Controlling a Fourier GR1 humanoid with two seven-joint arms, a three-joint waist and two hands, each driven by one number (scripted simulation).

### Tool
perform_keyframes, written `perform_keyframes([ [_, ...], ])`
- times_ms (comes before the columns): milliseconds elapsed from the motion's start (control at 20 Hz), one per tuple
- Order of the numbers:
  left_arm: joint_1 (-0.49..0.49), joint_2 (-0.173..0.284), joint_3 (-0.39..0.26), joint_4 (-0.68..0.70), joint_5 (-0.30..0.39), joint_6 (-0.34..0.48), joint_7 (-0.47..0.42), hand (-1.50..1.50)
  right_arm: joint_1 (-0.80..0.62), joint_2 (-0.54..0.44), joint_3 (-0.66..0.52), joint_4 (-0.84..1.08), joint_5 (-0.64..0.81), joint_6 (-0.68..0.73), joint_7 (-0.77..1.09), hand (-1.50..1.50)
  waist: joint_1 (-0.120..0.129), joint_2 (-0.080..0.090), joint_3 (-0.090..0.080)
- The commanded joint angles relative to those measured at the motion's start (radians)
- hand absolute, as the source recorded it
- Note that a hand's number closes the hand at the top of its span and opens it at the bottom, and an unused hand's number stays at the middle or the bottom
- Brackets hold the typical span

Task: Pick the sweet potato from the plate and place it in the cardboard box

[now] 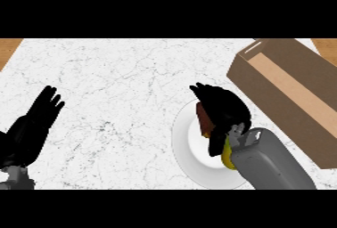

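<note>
Head view of the marble counter (125, 75), read from left to right. At the left edge the left hand (33, 124) rests open, fingers straight and pointing up the view, touching nothing. Right of centre lies the white plate (187, 151), and over its right half the right hand (223, 113) is still open over the sweet potato (204, 120), of which only a reddish-brown sliver shows at the left of the fingers; the tuber thus appears not yet enclosed by the hand while over the plate, though whether it rests on the dish or is raised off it cannot be told. A yellow piece (228, 158) shows below the hand beside the grey forearm (270, 160); what it is cannot be told. At the far right the cardboard box (289, 93) sits tilted across the counter, its open top facing up and its near wall just beside the plate. Risks, as judged from this arrangement: since so little of the sweet potato is visible, the grasp may sit off-centre, so that the tuber could roll out during transfer; a low carry to the right might strike the box's near wall or an upright flap and shift the box; dragging rather than lifting could slide the plate.
</note>
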Motion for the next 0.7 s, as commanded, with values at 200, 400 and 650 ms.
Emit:
perform_keyframes([
  [200,-0.029,-0.018,0.014,-0.008,-0.031,-0.008,0.032,0.0,0.006,0.026,-0.051,0.098,0.101,0.017,-0.07,-1.5,0.0,0.0,0.0],
  [400,-0.058,-0.019,0.046,0.035,-0.018,-0.034,0.021,0.0,-0.029,0.093,-0.068,0.088,0.127,0.068,-0.008,-1.5,-0.002,0.0,0.0],
  [650,0.051,-0.05,0.025,-0.148,-0.034,0.002,0.112,0.0,0.057,0.094,-0.025,0.124,0.215,-0.012,-0.073,-1.5,0.003,0.0,0.0],
])
